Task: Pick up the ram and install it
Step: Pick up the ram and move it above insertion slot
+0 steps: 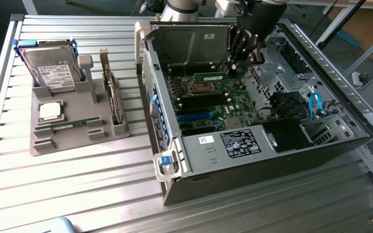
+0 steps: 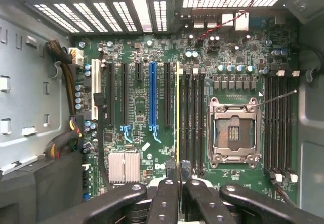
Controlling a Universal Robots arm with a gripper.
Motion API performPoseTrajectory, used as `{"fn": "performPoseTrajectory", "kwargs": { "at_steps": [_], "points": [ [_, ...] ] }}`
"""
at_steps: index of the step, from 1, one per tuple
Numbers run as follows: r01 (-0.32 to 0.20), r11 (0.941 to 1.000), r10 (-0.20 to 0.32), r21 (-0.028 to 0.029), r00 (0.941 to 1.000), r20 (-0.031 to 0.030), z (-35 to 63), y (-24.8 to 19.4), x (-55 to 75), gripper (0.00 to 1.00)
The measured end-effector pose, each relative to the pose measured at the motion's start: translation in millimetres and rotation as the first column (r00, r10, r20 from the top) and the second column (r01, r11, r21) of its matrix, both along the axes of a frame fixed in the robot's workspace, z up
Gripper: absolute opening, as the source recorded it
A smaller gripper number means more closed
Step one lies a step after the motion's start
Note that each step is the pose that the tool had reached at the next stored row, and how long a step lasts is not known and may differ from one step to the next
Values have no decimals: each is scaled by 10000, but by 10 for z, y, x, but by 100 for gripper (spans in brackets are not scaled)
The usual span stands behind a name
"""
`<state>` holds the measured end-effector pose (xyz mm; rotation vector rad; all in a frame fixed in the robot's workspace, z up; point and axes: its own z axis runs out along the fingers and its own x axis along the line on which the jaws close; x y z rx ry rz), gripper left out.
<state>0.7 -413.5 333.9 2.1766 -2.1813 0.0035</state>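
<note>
- Plainly, the gripper is clamped on the ram: its fingers are drawn together with only the thin green stick between them.
- The ram sticks out sideways from the fingertips, edge down, inside the open computer case. I judge it is held that way so its contact edge can meet a slot squarely.
- From the wrist view the ram shows as a narrow yellowish line running away from the fingertips. It lies parallel to the black memory slots and just beside them, and whether it touches the motherboard cannot be told.
- The processor socket stands empty beyond those slots, on the far side from the ram.
- Well away from the fingers, outside the case, a grey holder carries a hard drive propped upright, probably to keep parts easy to grasp.
- The drive's label and the sticker on the case bear print, but no word or brand is legible.
</note>
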Motion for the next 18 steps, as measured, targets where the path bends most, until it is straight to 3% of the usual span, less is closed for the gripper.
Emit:
{"fn": "performPoseTrajectory", "kwargs": {
  "at_steps": [18],
  "points": [
    [0, 9999, 0, -106, 10000, -23, 232, 0, 9, 12]
  ]
}}
